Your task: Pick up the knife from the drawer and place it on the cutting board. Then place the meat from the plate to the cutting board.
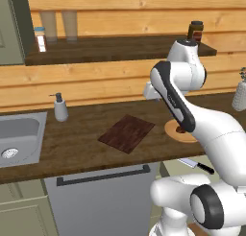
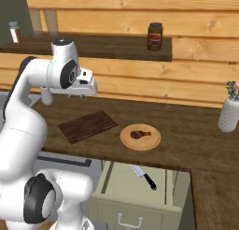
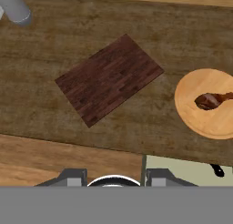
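The knife (image 2: pixel 143 176), silver blade and black handle, lies in the open pale drawer (image 2: pixel 135 191) below the counter edge; its handle end (image 3: pixel 217 170) shows in the hand view. The dark cutting board (image 2: pixel 87 125) lies bare on the counter. To its right stands the tan plate (image 2: pixel 149 141) with the small dark meat (image 2: pixel 140 134) on it. My gripper (image 2: pixel 74 95) hangs high above the counter, over the board's near side, pointing down. It is open with nothing between its fingertips (image 3: pixel 73 177). In the left base view my arm covers part of the plate (image 1: pixel 174 130).
A steel sink (image 1: pixel 19 136) and a soap dispenser (image 1: pixel 60 108) sit at the left. A white vase (image 2: pixel 229 113) stands at the far right. A shelf above carries a dark jar (image 2: pixel 155 36). A grey panel with a dark handle bar (image 1: pixel 103 175) is left of the drawer.
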